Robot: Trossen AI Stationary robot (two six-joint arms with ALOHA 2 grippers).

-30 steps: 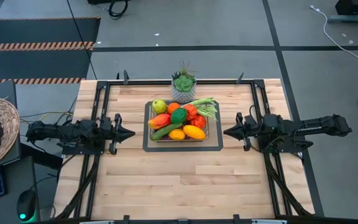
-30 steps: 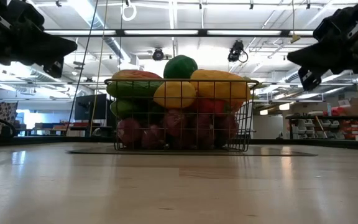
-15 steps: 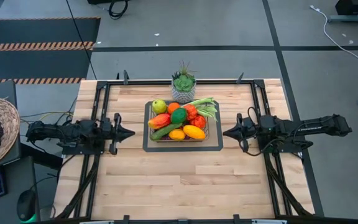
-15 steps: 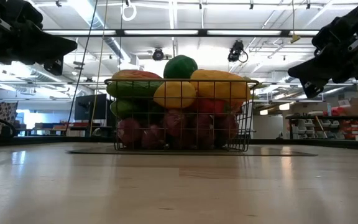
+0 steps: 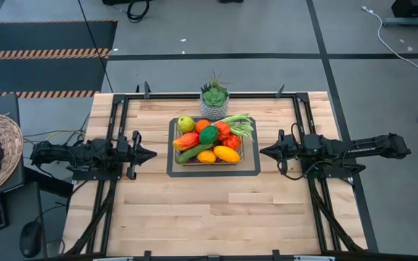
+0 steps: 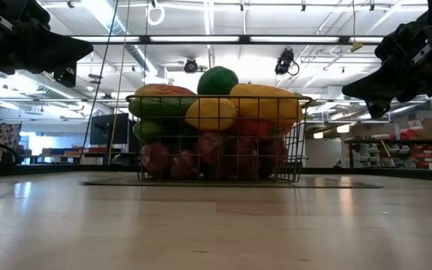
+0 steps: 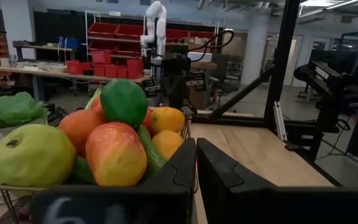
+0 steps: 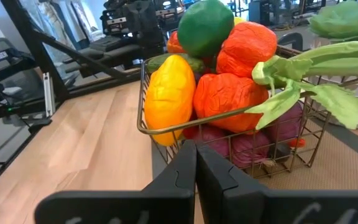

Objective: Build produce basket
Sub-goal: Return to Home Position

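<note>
Fingers [image 7: 179,168] of the left gripper [image 5: 151,154] pressed together on nothing; fingers [image 8: 179,177] of the right gripper [image 5: 262,153] likewise. Both held above the table [image 5: 194,217], tips turned inward, well apart from the basket [image 6: 300,139] on either side. Basket in the middle on a dark mat [image 5: 250,168], heaped above its rim with produce [image 5: 208,135]; no piece seen loose on the wood. Looks like the closing step, arms parking at rest (packing apparently finished). Next move, by this reading: little beyond settling both arms without swinging toward the pile. Counted: one basket, one mat, one pot [image 5: 214,107] with a succulent just behind, two grippers, about ten pieces on top from above, with purple ones lower down and likely more hidden.
</note>
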